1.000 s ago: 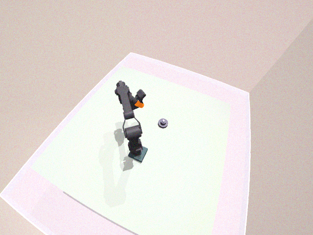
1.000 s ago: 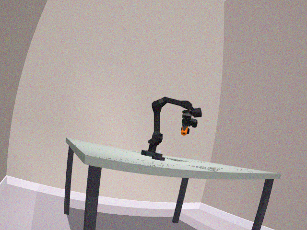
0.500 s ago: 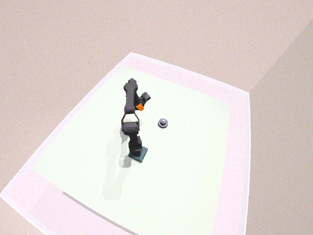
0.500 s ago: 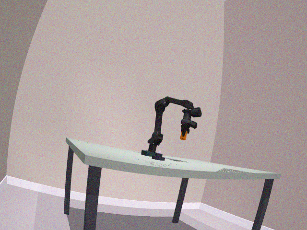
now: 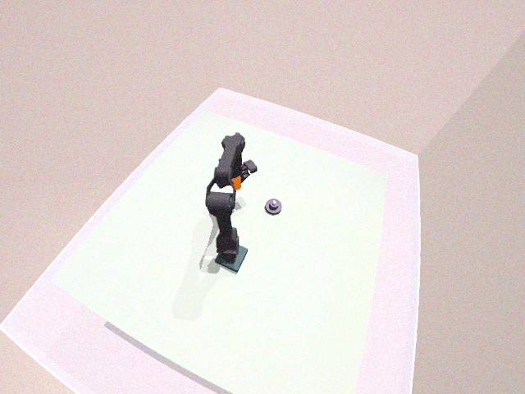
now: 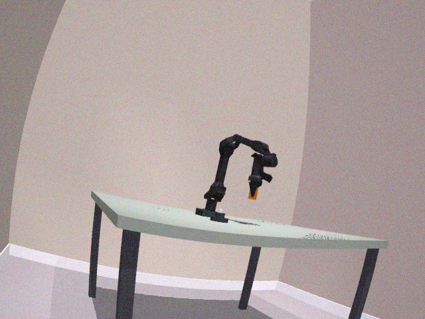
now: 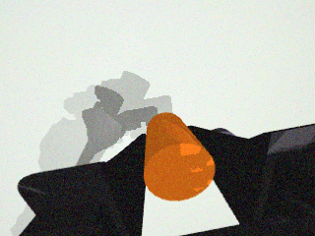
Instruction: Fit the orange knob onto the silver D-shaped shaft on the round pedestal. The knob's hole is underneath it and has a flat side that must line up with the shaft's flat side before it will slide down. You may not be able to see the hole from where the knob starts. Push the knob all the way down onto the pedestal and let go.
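My gripper is shut on the orange knob. It holds the knob high above the table, fingers pointing down. The knob looks nearly upright in the exterior view; its hole cannot be seen. The round dark pedestal stands on the table, right of the knob in the top view, with the small silver shaft at its centre. The knob is apart from the shaft. A sliver of the pedestal shows behind the right finger in the wrist view. The shaft's flat side cannot be made out.
The arm's base stands on the pale table, near the pedestal, and hides most of the pedestal in the exterior view. The arm's shadow falls across the table. No other loose objects show.
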`<state>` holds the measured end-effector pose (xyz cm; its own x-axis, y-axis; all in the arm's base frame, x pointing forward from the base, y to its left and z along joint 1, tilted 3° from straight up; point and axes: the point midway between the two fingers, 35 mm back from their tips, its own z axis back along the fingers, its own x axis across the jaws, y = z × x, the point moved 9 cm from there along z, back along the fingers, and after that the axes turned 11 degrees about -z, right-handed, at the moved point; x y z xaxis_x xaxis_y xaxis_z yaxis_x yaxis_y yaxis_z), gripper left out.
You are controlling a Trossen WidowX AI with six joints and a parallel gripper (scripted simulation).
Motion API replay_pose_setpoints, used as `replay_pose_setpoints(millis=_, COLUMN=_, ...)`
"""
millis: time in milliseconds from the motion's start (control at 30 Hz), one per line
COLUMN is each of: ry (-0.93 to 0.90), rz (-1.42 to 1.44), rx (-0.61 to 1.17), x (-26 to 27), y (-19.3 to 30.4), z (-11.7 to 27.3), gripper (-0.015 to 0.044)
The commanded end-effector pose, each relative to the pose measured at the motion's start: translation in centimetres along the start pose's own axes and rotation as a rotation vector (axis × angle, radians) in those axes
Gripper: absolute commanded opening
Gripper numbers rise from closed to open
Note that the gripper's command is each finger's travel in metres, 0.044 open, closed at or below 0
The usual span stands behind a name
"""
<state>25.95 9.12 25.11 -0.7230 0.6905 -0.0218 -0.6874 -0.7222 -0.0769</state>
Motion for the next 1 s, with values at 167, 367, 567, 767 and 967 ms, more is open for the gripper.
replay_pose_setpoints(millis=167, ry=-0.02, rz=0.003, rx=-0.004, x=-0.4, y=-0.6, z=-3.4, gripper=0.0)
replay_pose_setpoints(millis=367, ry=-0.022, rz=0.002, rx=-0.004, x=-0.6, y=-1.0, z=-6.2, gripper=0.0)
replay_pose_setpoints(millis=567, ry=-0.025, rz=0.002, rx=-0.004, x=-0.7, y=-1.2, z=-9.2, gripper=0.0)
replay_pose_setpoints(millis=767, ry=-0.027, rz=0.001, rx=-0.004, x=-0.7, y=-1.2, z=-12.1, gripper=0.0)
replay_pose_setpoints(millis=967, ry=-0.029, rz=0.001, rx=-0.003, x=-0.7, y=-1.1, z=-13.2, gripper=0.0)
